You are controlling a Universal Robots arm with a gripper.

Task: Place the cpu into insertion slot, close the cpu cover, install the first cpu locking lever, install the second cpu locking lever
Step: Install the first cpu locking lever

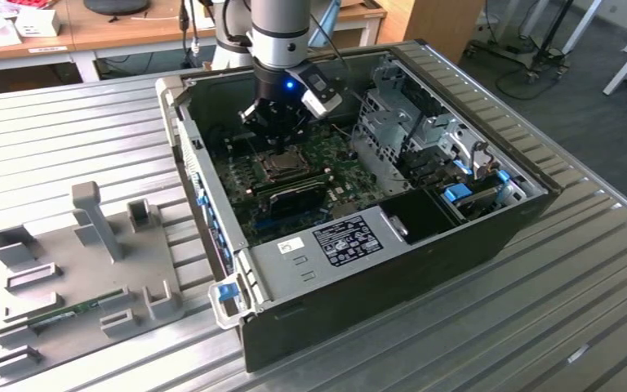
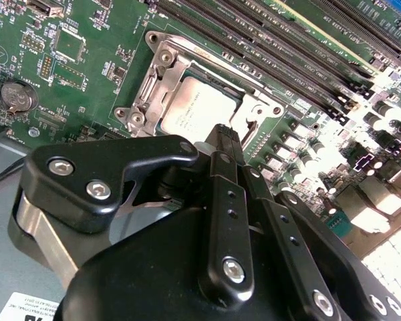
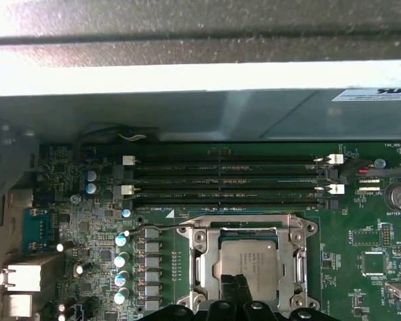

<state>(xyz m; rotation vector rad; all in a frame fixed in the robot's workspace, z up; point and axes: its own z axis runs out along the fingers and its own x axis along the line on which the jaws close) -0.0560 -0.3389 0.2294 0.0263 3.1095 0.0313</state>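
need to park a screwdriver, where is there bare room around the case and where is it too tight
The slatted table is bare on the exterior view's right of the computer case, and on that view's left between the grey fixture tray and the wooden desk. Inside the case it is crowded: the gripper hangs over the cpu.

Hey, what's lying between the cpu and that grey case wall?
In the first wrist view, the rim of the cpu cover, then long dark memory slots side by side, lie between the cpu and the case wall.

bright even light, blown-out glare patches
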